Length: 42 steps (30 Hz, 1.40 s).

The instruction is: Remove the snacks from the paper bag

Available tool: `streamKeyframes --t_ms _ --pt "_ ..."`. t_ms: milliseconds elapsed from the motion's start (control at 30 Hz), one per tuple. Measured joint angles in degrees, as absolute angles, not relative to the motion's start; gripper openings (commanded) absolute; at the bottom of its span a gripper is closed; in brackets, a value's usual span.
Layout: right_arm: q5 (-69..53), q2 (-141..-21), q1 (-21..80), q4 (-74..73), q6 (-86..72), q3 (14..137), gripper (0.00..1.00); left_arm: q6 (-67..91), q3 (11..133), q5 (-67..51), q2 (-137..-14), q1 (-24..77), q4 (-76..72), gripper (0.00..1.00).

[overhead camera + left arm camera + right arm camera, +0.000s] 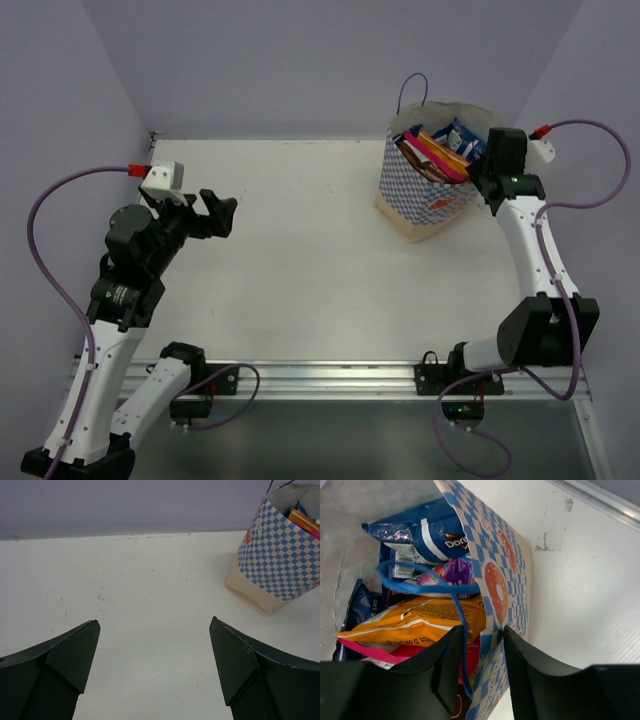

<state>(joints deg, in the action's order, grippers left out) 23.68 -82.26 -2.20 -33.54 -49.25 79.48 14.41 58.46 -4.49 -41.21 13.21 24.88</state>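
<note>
The paper bag [425, 195] stands at the back right of the table, blue-checkered with an orange mark. Snacks [442, 152] stick out of its top. In the right wrist view I see an orange-yellow packet [415, 622], a blue packet [420, 532], a pink-purple one [452, 575] and a pink-red edge [370, 650] inside. My right gripper [482, 630] straddles the paper bag's wall [500, 580], one finger inside against the blue cord handle [462, 630] and one outside. The jaws are partly closed, with gaps showing beside the wall. My left gripper [154, 625] hangs open over bare table, far left of the paper bag [280, 565].
The white table [300, 270] is walled by purple panels at the back and sides. A metal rail [330, 380] runs along the near edge between the arm bases. The bag's far cord handle [412, 90] loops up against the back wall.
</note>
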Motion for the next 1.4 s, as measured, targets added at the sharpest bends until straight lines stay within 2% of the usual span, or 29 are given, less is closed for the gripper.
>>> streamKeyframes --t_ms 100,133,233,700,1000,1100,1233,1333,1367,1400 --pt "20.9 -81.2 -2.2 -32.0 -48.4 77.1 0.24 14.4 58.5 -5.0 -41.8 13.2 24.9 1.0" --pt "19.8 -80.8 -2.2 -31.7 -48.0 76.3 0.14 14.5 58.5 -5.3 -42.1 13.2 24.9 1.0" --pt "17.4 -79.8 -1.6 -30.6 -46.3 74.4 0.0 14.5 58.5 -6.3 -43.0 13.2 24.9 1.0" --pt "3.8 -68.5 17.6 -32.6 -37.9 66.4 0.0 14.5 61.4 -8.8 -47.2 13.2 26.3 1.0" --pt "9.0 -58.2 16.3 -37.7 -35.0 61.3 0.0 14.5 61.4 -9.5 -48.8 13.2 27.7 1.0" --pt "9.6 -57.3 9.6 -39.2 -34.3 61.4 0.04 14.5 61.4 -9.7 -48.8 13.2 28.0 1.0" --pt "11.5 -60.7 2.9 -39.3 -33.4 63.7 0.31 14.5 61.6 -10.5 -49.3 13.2 28.0 1.0" --pt "11.3 -65.0 2.4 -37.6 -32.1 67.8 0.44 14.5 61.6 -10.9 -49.7 13.2 28.0 1.0" --pt "10.9 -66.1 2.4 -36.9 -31.7 68.8 0.53 14.5 61.6 -11.1 -49.8 13.2 28.1 1.0" --pt "10.6 -66.6 2.5 -36.2 -31.5 69.2 0.59 14.5 61.7 -11.2 -49.8 13.2 28.2 1.0"
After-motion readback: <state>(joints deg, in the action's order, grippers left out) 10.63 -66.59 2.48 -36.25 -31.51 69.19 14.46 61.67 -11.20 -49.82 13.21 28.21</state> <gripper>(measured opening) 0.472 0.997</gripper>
